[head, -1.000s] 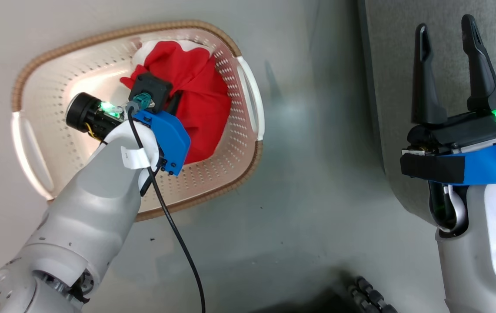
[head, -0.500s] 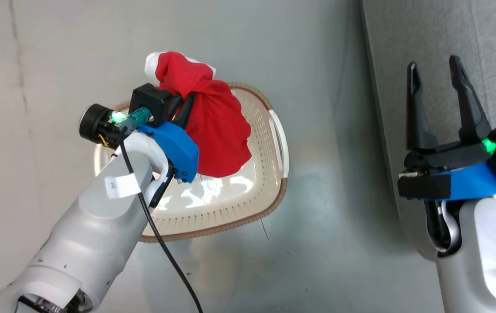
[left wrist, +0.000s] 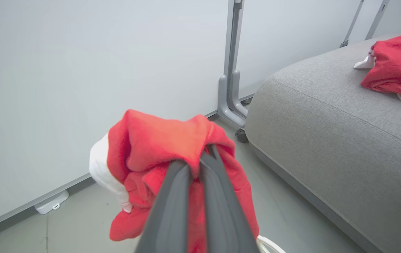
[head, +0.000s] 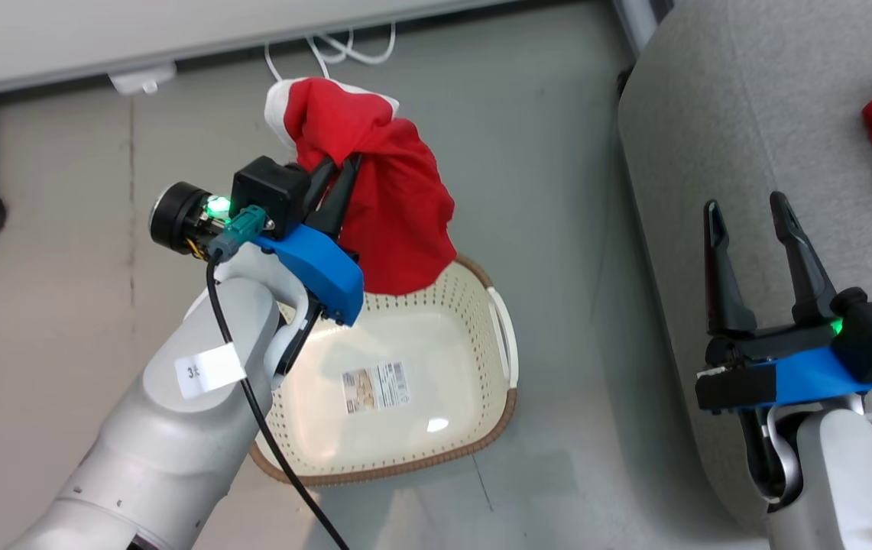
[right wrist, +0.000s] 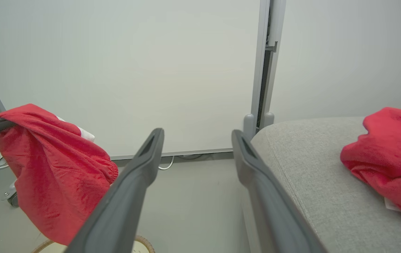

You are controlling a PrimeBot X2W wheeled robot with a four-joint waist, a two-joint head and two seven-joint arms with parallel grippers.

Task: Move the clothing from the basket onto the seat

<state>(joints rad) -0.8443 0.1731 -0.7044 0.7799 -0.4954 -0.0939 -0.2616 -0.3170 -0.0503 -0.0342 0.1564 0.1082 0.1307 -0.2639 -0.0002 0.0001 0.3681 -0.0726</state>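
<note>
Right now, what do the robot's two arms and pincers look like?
The left arm and right arm are smooth pale-grey shells, each with a blue wrist bracket and green light. The left pincer and right pincer each have two long, dark, tapering fingers. A black cable, teal plug and white tag sit on the left arm.
</note>
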